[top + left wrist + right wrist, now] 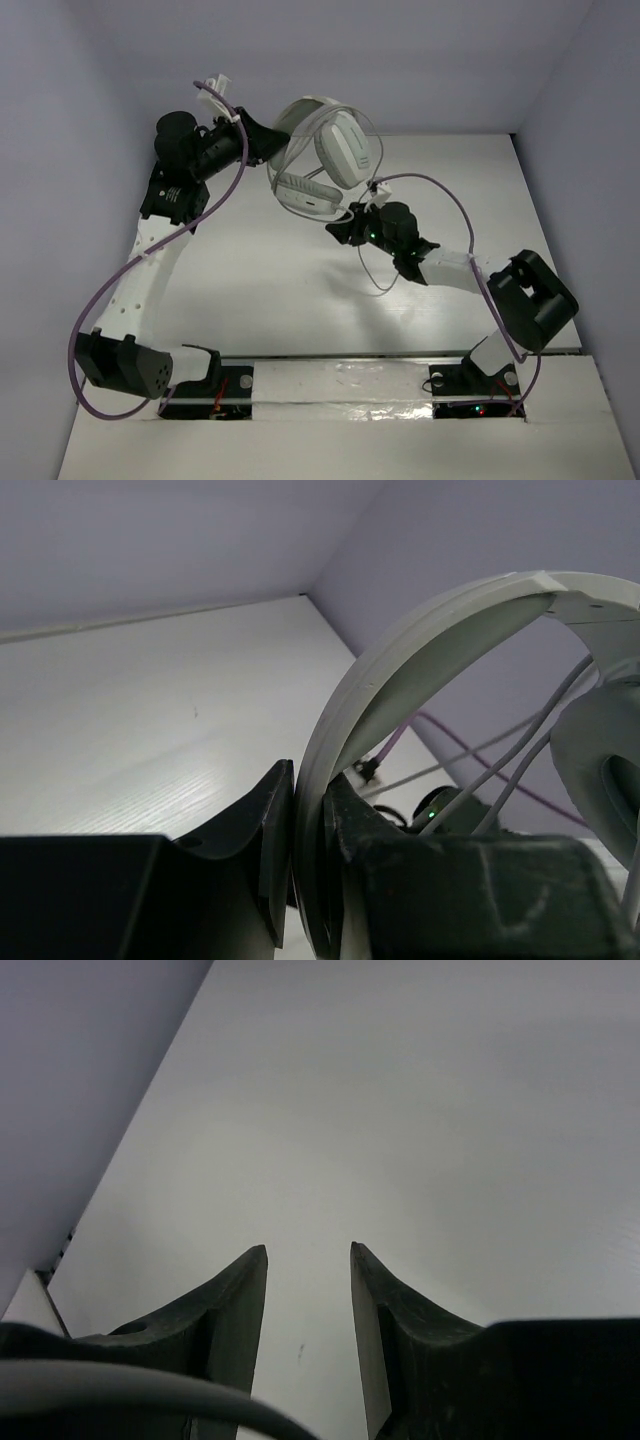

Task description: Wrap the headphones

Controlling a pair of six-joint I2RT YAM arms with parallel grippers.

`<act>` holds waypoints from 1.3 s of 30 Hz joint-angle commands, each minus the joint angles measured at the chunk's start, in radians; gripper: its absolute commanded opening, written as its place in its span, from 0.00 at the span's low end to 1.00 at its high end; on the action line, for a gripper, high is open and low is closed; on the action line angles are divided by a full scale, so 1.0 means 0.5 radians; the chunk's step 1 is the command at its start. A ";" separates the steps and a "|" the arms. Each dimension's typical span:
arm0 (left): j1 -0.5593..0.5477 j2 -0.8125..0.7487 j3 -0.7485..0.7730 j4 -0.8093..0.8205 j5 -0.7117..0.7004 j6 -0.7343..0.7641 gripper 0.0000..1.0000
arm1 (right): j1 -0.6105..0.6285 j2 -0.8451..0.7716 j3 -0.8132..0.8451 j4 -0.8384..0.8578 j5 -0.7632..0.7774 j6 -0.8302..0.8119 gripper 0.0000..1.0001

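Observation:
The white headphones (pixel 335 150) are held up off the table at the back. My left gripper (pixel 272 140) is shut on their curved headband (pixel 400 660), which runs up between its jaws (pixel 310 775). One earcup (pixel 346 152) faces the camera and the other (pixel 305 193) hangs lower. The thin whitish cable (pixel 372 283) droops in a loop to the table, and strands of it cross the left wrist view (pixel 520 770). My right gripper (pixel 340 230) is open and empty just below the lower earcup. Its jaws (pixel 308 1250) frame only bare table, with a blurred cable across the bottom left corner.
The white table (pixel 250 290) is boxed in by pale purple walls at the left (pixel 60 150), back and right. Thick purple robot cables (pixel 445 195) arc over both arms. The right arm's gripper, with a green light, shows in the left wrist view (pixel 440 810).

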 commanded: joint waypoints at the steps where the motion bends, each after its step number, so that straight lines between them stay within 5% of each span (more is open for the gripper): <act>1: 0.029 -0.034 0.055 0.351 0.003 -0.321 0.00 | 0.018 0.019 -0.058 0.295 -0.101 0.064 0.45; 7: 0.149 0.021 0.074 0.498 0.045 -0.615 0.00 | 0.036 0.035 -0.193 0.353 -0.092 0.079 0.43; 14: 0.275 0.064 0.025 0.709 0.091 -0.903 0.00 | 0.101 0.068 -0.264 0.341 -0.073 0.110 0.25; 24: 0.333 0.018 -0.147 0.949 -0.224 -1.216 0.00 | 0.441 0.283 -0.178 0.280 -0.003 0.103 0.20; 28: 0.333 -0.040 -0.193 0.955 -0.444 -1.217 0.00 | 0.506 0.323 -0.199 0.320 -0.012 0.140 0.17; 32: 0.333 -0.135 -0.279 0.866 -0.788 -1.103 0.00 | 0.634 0.311 -0.156 0.195 -0.037 0.150 0.00; 39: 0.214 -0.277 -0.653 0.826 -1.405 -0.895 0.00 | 0.993 0.225 0.196 -0.360 -0.037 0.052 0.00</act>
